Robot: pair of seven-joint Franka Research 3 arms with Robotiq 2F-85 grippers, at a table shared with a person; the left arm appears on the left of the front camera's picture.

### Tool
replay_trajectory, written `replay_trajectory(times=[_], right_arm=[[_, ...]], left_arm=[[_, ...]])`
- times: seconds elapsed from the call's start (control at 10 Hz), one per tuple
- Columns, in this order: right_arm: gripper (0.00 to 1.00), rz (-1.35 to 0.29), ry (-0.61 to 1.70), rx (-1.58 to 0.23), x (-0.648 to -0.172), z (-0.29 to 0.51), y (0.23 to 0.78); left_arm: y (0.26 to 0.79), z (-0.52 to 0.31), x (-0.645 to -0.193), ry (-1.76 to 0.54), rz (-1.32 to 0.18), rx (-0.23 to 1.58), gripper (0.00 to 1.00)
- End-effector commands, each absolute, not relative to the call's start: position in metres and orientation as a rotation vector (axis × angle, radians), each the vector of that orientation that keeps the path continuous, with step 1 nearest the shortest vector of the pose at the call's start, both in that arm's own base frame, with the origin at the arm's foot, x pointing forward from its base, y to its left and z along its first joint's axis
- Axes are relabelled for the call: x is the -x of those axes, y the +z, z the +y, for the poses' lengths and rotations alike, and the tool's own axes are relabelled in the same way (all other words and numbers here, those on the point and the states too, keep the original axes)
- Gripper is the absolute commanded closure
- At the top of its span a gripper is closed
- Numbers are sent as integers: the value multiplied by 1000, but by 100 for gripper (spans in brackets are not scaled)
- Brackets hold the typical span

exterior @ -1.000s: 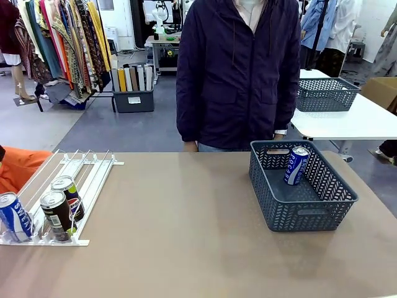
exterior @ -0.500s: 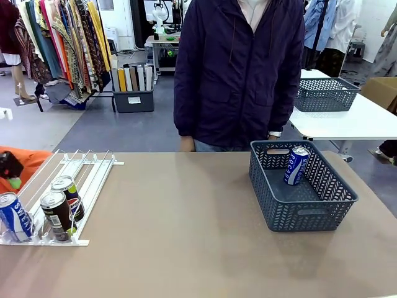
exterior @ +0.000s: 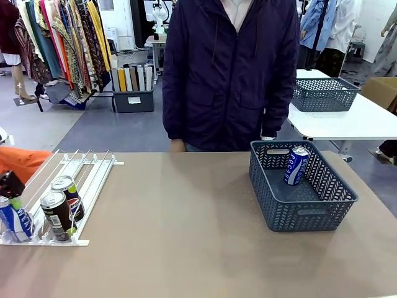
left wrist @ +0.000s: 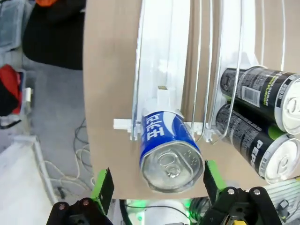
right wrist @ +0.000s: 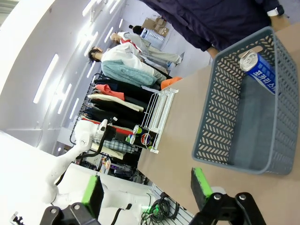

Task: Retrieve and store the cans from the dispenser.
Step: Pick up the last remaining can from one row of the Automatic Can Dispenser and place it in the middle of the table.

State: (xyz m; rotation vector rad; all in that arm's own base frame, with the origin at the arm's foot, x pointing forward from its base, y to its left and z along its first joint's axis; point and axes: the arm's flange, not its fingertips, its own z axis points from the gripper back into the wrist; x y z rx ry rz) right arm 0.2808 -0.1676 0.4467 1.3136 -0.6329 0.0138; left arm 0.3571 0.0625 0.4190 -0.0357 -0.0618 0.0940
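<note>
L gripper [exterior: 12, 195] has just come in from the left edge in the front view: a sec ago there was no arm over the rack, now its black body sits right above the blue-and-white can [exterior: 12, 220] at the near end of the dispenser [exterior: 87, 171]. In the L wrist view the gripper [left wrist: 157, 180] has its green pads wide apart, one either side of that can [left wrist: 164, 147], w/ a clear gap on the one side and the other pad just beside the rim; nothing clamped yet. The can stands in the outer lane of the dispenser [left wrist: 159, 47], against the front stop, silver top facing the cam. Two dark cans [exterior: 62, 208] sit one behind the other in the next lane, untouched. One blue can [exterior: 296, 165] already leans inside the grey basket [exterior: 322, 214] on the far right of the surface [exterior: 186, 236], well apart from the rack. R gripper [right wrist: 146, 187] pads also apart, holding nothing, up high pointing almost sideways, w/ the basket [right wrist: 220, 117] in view. The person [exterior: 229, 74] at the far side has shifted a bit to picture left, hands off the cans. Meaning, IMO: first can stored, second pick now starting, three left in the rack. Next needs a bit more descent, then closing on the can body w/o knocking the rails.
</note>
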Motion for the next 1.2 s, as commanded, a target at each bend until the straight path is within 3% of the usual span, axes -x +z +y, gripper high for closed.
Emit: replay_trajectory(times=[0.0, 0.6, 0.7, 0.8, 1.1], right_arm=[[0, -656, 10, -1334, -284, -167, 451], [0, -656, 10, -1334, -284, -167, 451], [0, -656, 10, -1334, -284, -167, 451], [0, -656, 10, -1334, -284, -167, 451], [0, -656, 10, -1334, -284, -167, 451]], left_arm=[[409, 58, -362, 59, -17, 91, 0], [402, 56, -368, 85, -26, 70, 0], [404, 55, -368, 111, -43, 56, 57], [406, 54, -367, 89, -46, 60, 100], [407, 54, -364, 87, -37, 53, 100]])
